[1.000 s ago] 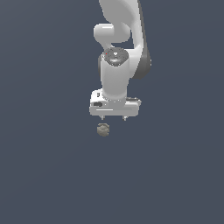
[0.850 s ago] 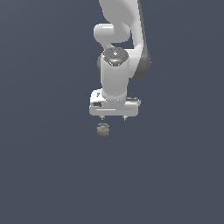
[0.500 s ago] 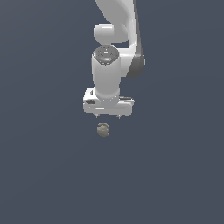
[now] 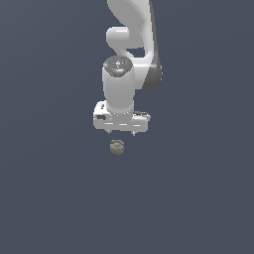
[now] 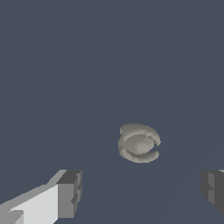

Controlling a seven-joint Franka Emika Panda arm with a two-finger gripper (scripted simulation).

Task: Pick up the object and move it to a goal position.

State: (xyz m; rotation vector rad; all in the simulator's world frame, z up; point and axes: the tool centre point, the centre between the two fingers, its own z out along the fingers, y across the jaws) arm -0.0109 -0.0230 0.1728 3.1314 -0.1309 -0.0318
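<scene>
Wrist view: object is showing ahead of the fingers, roughly btwn the two pads but not yet level w/ them; grey-tan, knobbly, w/ a curved rim round a paler middle.
Exterior view: gripper is hanging straight over the lump, w/ a clear gap of floor showing btwn fingertips and object.
Pincer state: fingers are standing apart, wide; one pad is showing at each lower side of the wrist pic, nothing btwn them, nothing held.
Object location: lying alone on the dark floor, just below the gripper and a touch toward the exterior view's left of its centre.
Key relation: object lies below and approx. centred in the finger gap; it's much narrower than the opening, so clearance either side looks ample.
Long axis: none to speak of, lump is roundish; finger orientation prob. matters little.
Step in hand (judgement): lining up over the object, pre-descent; grasp not yet made.
Next move needs (judgement): straight drop till pads are flanking the lump, small offset trimmed first.
Risk (judgement): round shape could roll or squirt out if pads are closing off-centre.
Goal position: no marker visible in either view; can't tell where.
</scene>
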